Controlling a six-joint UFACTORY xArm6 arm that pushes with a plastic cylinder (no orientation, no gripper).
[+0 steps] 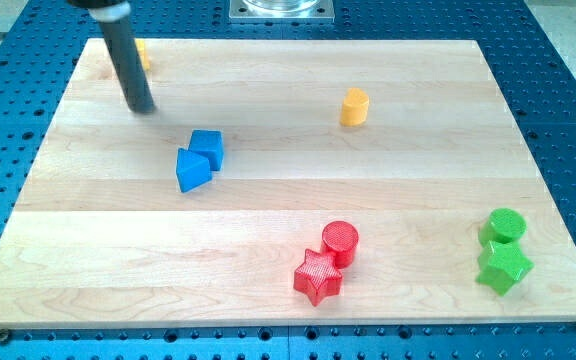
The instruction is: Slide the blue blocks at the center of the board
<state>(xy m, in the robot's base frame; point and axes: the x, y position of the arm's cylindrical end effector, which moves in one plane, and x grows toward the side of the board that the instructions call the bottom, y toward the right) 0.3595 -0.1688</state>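
Two blue blocks touch each other left of the board's middle: a blue cube (208, 146) and, just below and left of it, a blue wedge-shaped block (192, 172). My rod comes down from the view's top left and my tip (142, 106) rests on the board above and to the left of the blue cube, a short gap away from it.
A yellow heart-shaped block stands right of centre near the top. A yellow block (141, 53) is partly hidden behind the rod at the top left. A red cylinder (340, 241) and red star (317, 277) sit at bottom centre. A green cylinder (505, 226) and green star (503, 267) sit at the bottom right.
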